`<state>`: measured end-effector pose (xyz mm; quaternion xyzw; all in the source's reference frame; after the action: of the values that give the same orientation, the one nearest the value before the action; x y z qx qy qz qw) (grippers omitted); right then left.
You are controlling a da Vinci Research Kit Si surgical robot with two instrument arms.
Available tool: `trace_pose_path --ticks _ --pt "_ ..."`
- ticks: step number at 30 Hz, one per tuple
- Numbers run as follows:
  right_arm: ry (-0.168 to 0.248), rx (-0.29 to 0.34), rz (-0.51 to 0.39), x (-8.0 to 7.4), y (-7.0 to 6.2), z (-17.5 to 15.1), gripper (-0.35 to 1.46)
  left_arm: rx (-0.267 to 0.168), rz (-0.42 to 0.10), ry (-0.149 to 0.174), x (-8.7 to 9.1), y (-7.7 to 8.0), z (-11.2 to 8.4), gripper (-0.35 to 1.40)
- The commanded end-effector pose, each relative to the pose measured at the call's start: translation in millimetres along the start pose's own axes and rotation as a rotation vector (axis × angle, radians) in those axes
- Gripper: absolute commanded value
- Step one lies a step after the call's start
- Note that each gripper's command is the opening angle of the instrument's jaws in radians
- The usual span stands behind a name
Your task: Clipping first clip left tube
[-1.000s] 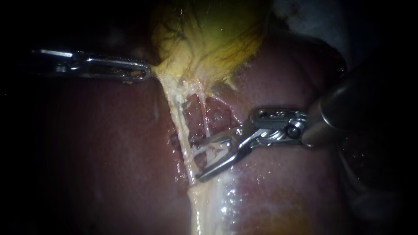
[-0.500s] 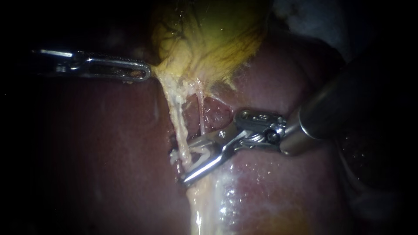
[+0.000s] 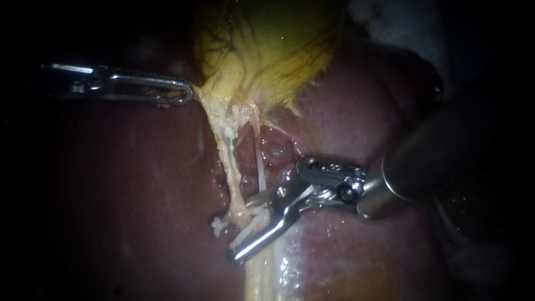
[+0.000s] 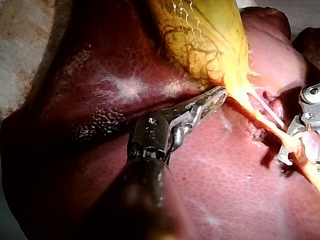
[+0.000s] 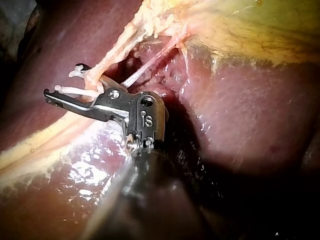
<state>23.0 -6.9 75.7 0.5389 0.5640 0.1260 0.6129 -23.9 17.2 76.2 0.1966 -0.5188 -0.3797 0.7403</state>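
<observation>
Endoscope: the left instrument [image 3: 181, 92] lies level, coming in from the left, its jaws closed on the narrow end of the gallbladder [image 3: 267, 50]. The right instrument [image 3: 237, 231] slants in from the right. Its jaws stand apart, carrying an open white clip [image 3: 248, 220] astride the near end of the left tube [image 3: 228, 161], over the liver [image 3: 139, 184].

Left wrist: the left instrument [image 4: 216, 97] stretches ahead of its shaft, tips pinching the gallbladder's [image 4: 200, 35] edge.

Right wrist: the right instrument [image 5: 62, 80] bends at its wrist joint, and the clip's [image 5: 75, 90] legs flank the left tube [image 5: 120, 50].
</observation>
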Motion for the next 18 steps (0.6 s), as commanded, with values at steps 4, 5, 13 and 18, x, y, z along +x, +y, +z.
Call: trace_pose_path --ticks 4,5,13,18 --pt "-0.004 0.005 -0.02 -0.1 -0.2 0.1 0.42 0.0 0.0 0.0 0.0 0.0 0.0 -0.35" --pt "-0.004 0.006 -0.02 -0.1 -0.2 0.1 0.37 0.0 0.0 0.0 0.0 0.0 0.0 -0.35" --pt "-0.002 0.007 -0.017 0.4 -0.3 -0.1 -0.07 0.0 0.0 0.0 0.0 0.0 0.0 -0.35" --pt "-0.002 0.007 -0.023 0.5 -0.3 -0.2 -0.35 0.0 0.0 0.0 0.0 0.0 0.0 -0.35"
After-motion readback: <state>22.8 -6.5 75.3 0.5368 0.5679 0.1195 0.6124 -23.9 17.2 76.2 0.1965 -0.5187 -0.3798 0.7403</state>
